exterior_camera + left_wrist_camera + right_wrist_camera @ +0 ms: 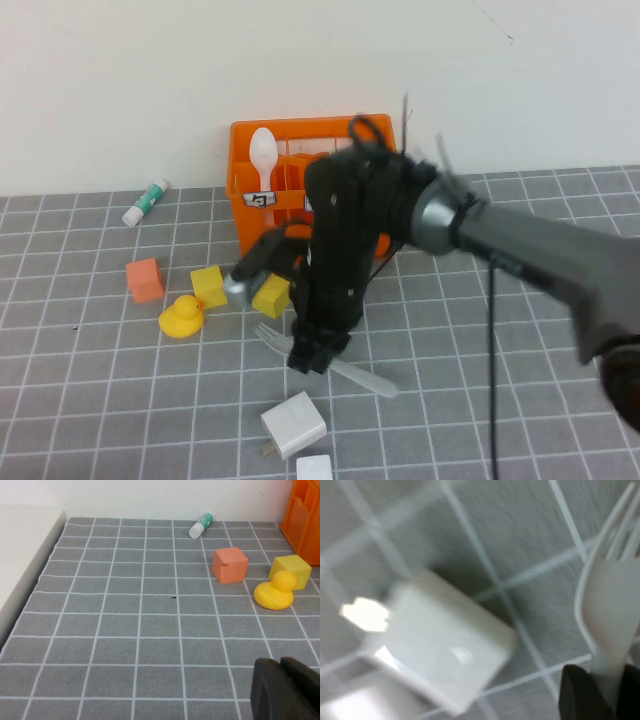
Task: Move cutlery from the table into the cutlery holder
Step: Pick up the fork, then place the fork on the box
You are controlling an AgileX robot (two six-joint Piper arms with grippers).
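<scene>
R gripper [318, 352] low over table, fingers clamped on white fork [605, 610]; L gripper [285, 690] closed, empty.

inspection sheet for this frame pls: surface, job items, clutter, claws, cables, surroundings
Surface: grey table with white grid lines.
Job's things: orange cutlery holder at the back, white spoon upright in it; white fork in the right claw; yellow knife not seen.
Clutter: orange cube, yellow cubes, rubber duck, glue stick, white blocks.
Claws: right claw holding the fork, fingers either side of its handle; left claw shut, high over bare table.
Cables: black cable hanging from the right arm.
Surroundings: plain pale wall.
</scene>
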